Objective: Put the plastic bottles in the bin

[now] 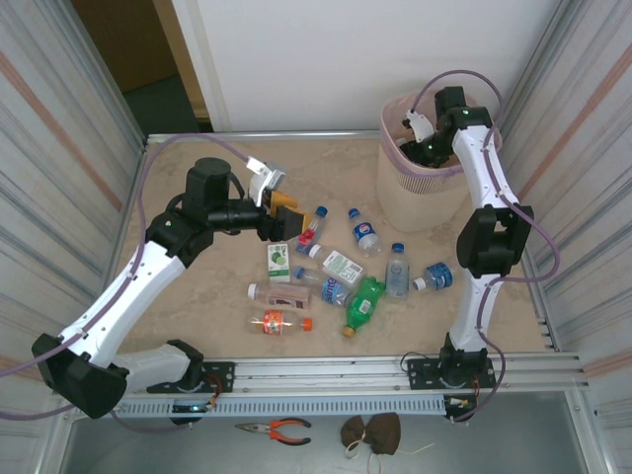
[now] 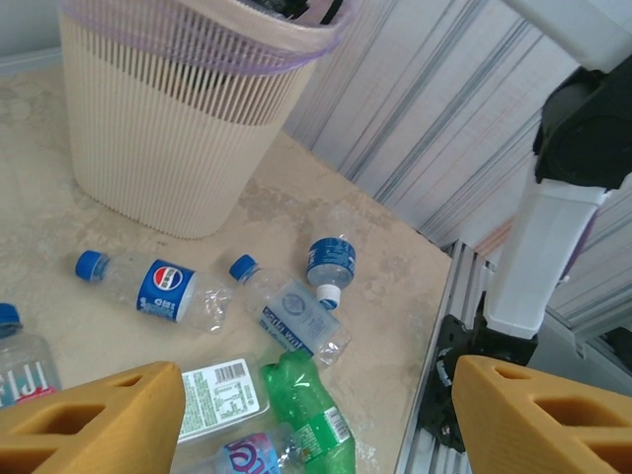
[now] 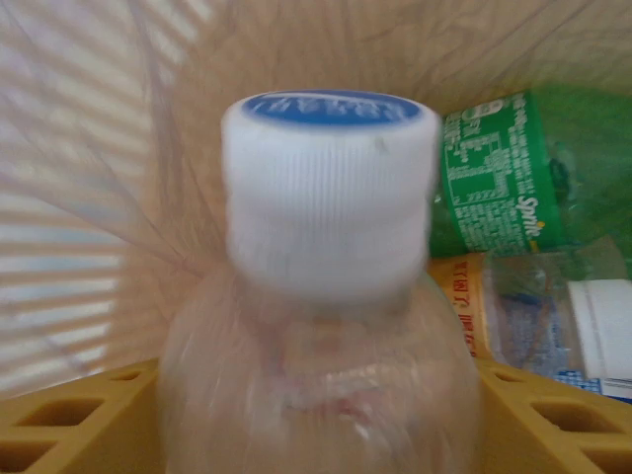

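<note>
Jaws of right gripper [image 1: 420,138] are flanking a blurred clear plastic bottle with white cap [image 3: 331,188] inside the beige ribbed bin with pink liner [image 1: 415,202]; cannot tell if gripping. Left gripper [image 1: 285,212] jaws are standing wide, empty, over loose plastic bottles [image 1: 363,302] lying on the marbled counter [image 1: 336,168].

Scattered bottles [image 1: 362,304] clutter mid-table, the bin [image 1: 410,197] blocks the far-right corner, and bare tabletop [image 1: 331,166] lies behind them.
</note>
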